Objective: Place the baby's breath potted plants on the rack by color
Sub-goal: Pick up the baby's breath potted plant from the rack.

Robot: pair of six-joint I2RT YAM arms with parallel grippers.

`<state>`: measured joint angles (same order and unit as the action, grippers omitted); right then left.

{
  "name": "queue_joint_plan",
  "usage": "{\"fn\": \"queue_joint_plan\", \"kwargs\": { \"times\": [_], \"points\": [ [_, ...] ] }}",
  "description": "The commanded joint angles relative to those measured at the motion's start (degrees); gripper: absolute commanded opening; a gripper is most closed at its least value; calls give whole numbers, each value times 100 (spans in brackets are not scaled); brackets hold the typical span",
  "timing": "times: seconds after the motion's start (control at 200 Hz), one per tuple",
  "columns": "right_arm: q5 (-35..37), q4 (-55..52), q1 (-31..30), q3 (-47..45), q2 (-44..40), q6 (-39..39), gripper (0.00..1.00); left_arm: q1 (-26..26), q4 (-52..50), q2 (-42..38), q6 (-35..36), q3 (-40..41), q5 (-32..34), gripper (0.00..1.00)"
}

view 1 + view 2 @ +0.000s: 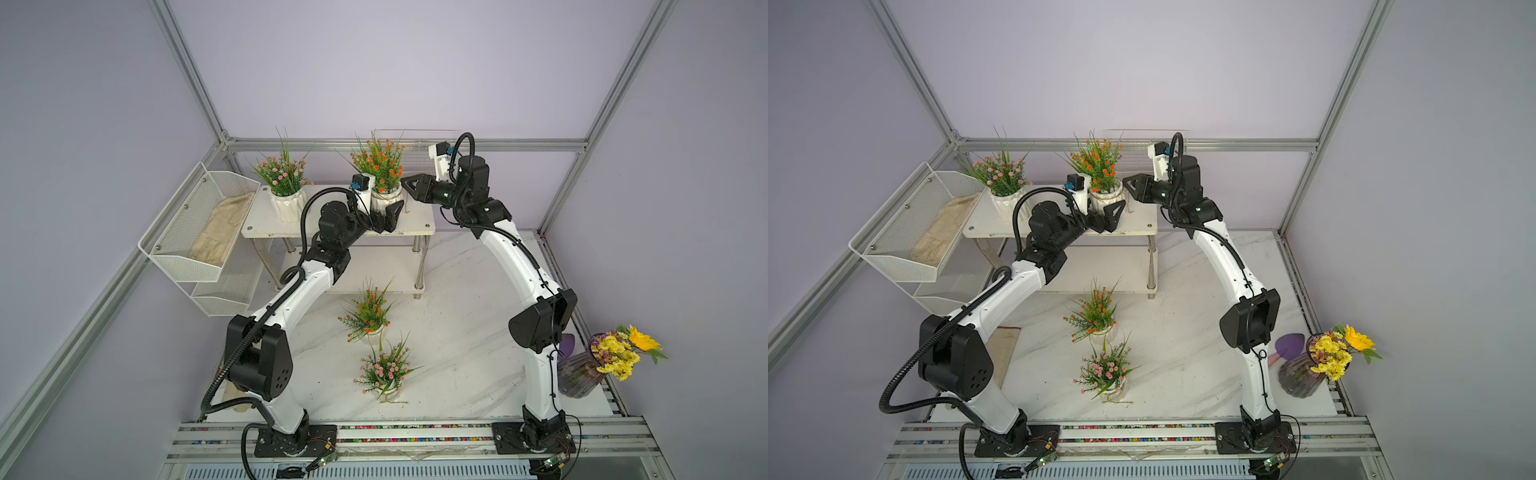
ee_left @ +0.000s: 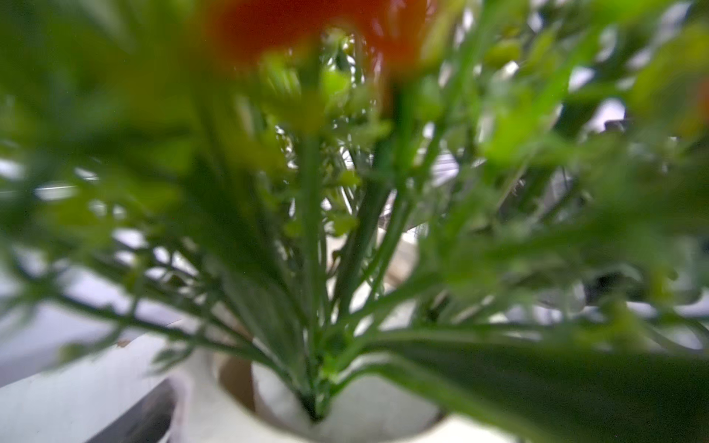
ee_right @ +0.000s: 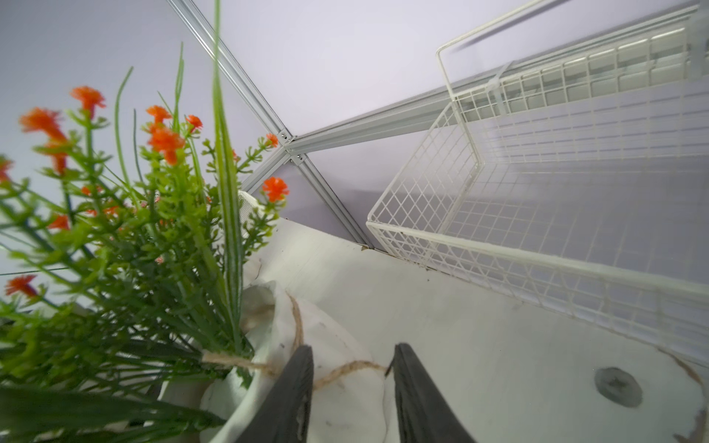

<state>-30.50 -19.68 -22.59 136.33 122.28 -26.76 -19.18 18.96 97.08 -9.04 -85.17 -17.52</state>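
Right wrist view: right pincer (image 3: pixel 351 383) jaws part open with nothing between them, tips just beside the white pot of the orange plant (image 3: pixel 126 214), right at its twine tie (image 3: pixel 345 370). Left pincer (image 1: pixel 386 220) is spread wide at the front of the same pot and not clamping; can't tell if the jaws straddle it. That plant stands upright on the top board of the rack (image 1: pixel 415 224). Pink plant (image 1: pixel 284 178) is at the other end of that board. Other orange plant (image 1: pixel 368 311) and other pink plant (image 1: pixel 384 370) are on the tabletop (image 1: pixel 457 332), not yet shelved

Risks, my read:
- a pincer backs out crooked, a jaw hooks twine or stems, and the pot tips or slides off the board
- left wrist view is buried in blurred foliage, so it's no help for a retreat
- two arms crowd one pot and could knock each other
- both colours share the top board, so the next placement could mix them
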Motion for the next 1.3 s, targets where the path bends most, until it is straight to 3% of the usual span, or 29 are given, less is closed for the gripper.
{"fn": "queue_joint_plan", "kwargs": {
  "times": [0.0,0.15,0.615,0.88,1.295],
  "points": [
    [-536,85,-18,-176,-86,-67,38,2,106,105,-120,-360,-212,100],
    [-805,328,-19,-509,-252,-236,38,-4,146,145,-183,-383,-202,98],
    [-703,500,-12,-1202,-816,-139,38,0,143,-13,-48,-178,-96,43],
    [-415,539,138,-1886,-1447,52,38,-5,-138,-444,190,-111,166,21],
    [38,711,321,-2947,-2366,290,38,-20,-381,-1454,121,390,357,5]
  ]
}}
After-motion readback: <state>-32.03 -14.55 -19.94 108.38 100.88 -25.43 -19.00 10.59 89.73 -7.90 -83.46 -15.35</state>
